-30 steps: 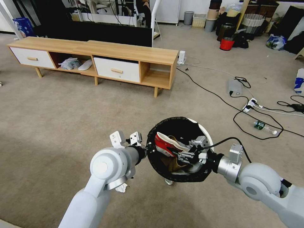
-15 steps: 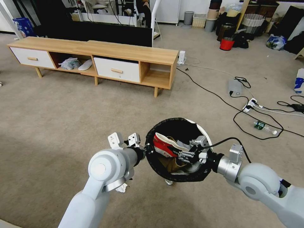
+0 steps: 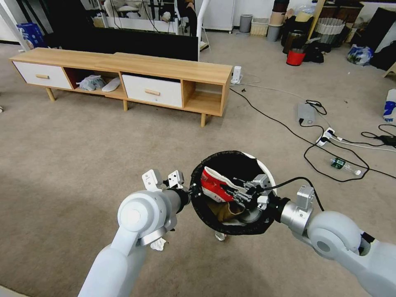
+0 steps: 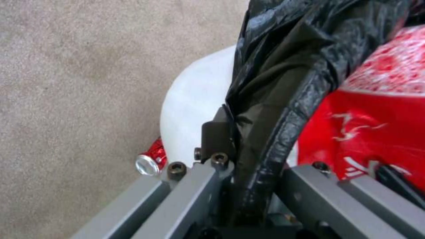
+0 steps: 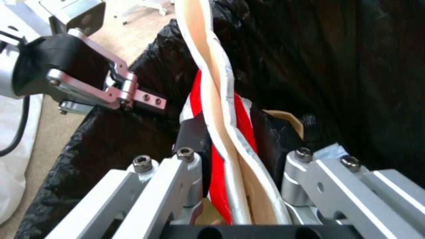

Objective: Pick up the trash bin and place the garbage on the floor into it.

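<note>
- The trash bin (image 3: pixel 264 171) is a small round white plastic tub lined with a crinkly, glossy black bag (image 3: pixel 206 214) folded over its rim; it hangs above the beige carpet (image 3: pixel 82 156), in front of the long wooden TV cabinet (image 3: pixel 123 66).
- The left gripper (image 3: pixel 192 193) pinches the bin's rim on the side nearest the left arm, its grey fingers (image 4: pixel 212 172) closed on black bag and white wall.
- The right gripper (image 3: pixel 231 194) reaches over the bin's mouth, fingers (image 5: pixel 186 172) clamped on a flat, shiny red-and-white snack wrapper (image 3: pixel 214 185) with a cream inner face; its white lettering is not legible.
- Crumpled brown paper (image 3: pixel 225 210) lies inside the bin, below the wrapper.
- A crushed red can (image 4: pixel 150 161) with a silver end lies on the carpet under the bin; a white tissue (image 3: pixel 158 245) lies beside the left arm.
- A green-labelled plastic bottle (image 3: pixel 342 164) lies among black cables, well to the bin's right.
- Compared with a second ago, the right gripper and wrapper sit slightly farther toward the cabinet over the bin.
</note>
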Robot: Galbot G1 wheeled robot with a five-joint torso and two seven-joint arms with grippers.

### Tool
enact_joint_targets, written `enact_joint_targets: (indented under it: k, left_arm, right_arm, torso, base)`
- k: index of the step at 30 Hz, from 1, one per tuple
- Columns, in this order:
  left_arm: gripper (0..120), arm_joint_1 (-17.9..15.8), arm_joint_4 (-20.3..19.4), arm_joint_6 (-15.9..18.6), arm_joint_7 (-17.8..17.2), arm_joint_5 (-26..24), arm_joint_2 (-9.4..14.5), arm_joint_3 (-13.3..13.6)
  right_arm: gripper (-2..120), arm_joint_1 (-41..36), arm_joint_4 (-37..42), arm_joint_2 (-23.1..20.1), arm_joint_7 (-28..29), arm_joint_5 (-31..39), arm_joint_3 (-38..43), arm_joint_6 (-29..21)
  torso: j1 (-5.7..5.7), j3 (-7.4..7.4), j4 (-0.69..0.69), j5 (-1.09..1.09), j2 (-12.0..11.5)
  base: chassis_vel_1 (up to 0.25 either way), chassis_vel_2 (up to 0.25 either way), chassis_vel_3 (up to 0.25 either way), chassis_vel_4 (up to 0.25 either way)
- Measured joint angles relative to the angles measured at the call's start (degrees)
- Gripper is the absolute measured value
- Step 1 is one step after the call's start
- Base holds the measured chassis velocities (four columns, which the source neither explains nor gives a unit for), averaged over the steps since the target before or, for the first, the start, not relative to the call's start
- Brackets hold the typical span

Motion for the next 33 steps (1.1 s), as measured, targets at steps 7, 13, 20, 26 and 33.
enact_joint_targets:
  k: [7,13,20,26,33]
  left_arm:
    - [0,-1.69,1.32,-1.29,-2.62,-0.82,-1.01,-0.17]
    - [0,-2.21,2.07,-2.17,-4.66,-1.33,-1.80,-0.64]
    - [0,-2.40,2.31,-2.77,-6.35,-2.57,-2.29,-1.69]
    - [0,-2.31,2.05,-2.85,-6.84,-3.18,-2.21,-2.16]
    - [0,-2.54,2.87,-2.99,-7.45,-3.02,-3.23,-2.52]
  right_arm:
    - [26,-0.41,-0.47,0.04,0.40,0.21,1.40,0.14]
    - [26,-0.16,-0.89,0.60,1.01,0.95,2.28,0.22]
    - [28,-0.63,-1.41,0.61,0.94,1.14,3.32,0.48]
    - [28,-0.10,-2.39,1.79,1.47,1.35,3.79,0.54]
    - [28,0.03,-1.03,0.87,1.99,2.88,3.81,0.35]
  torso:
    - [0.00,0.00,0.00,0.00,0.00]
    - [0.00,0.00,0.00,0.00,0.00]
    - [0.00,0.00,0.00,0.00,0.00]
    - [0.00,0.00,0.00,0.00,0.00]
    - [0.00,0.00,0.00,0.00,0.00]
  base:
    - [0.000,0.000,0.000,0.000]
    - [0.000,0.000,0.000,0.000]
    - [0.000,0.000,0.000,0.000]
    - [0.000,0.000,0.000,0.000]
    - [0.000,0.000,0.000,0.000]
